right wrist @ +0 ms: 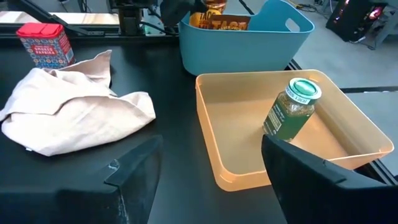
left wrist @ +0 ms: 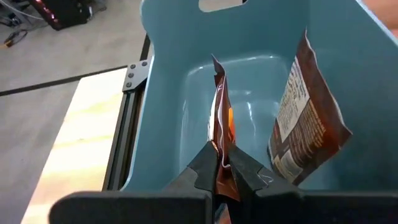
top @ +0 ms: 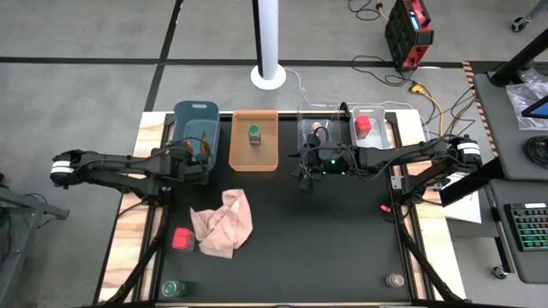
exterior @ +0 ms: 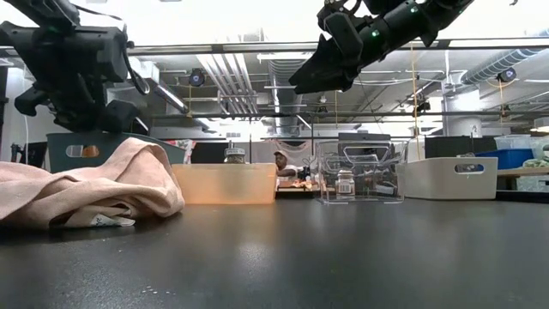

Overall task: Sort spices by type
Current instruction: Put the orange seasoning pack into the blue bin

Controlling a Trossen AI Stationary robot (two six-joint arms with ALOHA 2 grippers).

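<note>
Left gripper (left wrist: 222, 163) pinches foil packet (left wrist: 222, 134) upright inside blue bin (left wrist: 168, 74); second packet (left wrist: 305, 118) leans on bin wall. Right gripper (right wrist: 211, 163) spread, empty, above table near orange bin (right wrist: 217, 155) holding green-capped jar (right wrist: 292, 109). Red box (right wrist: 41, 43) beside pink cloth (right wrist: 68, 112).

pink cloth (top: 224, 224) blocks left, centre open

teal bin (top: 196, 115), orange bin (top: 254, 154) w/ green-capped jar (top: 254, 133), pink cloth (top: 224, 222) (crumpled), red box (top: 182, 239)
</note>
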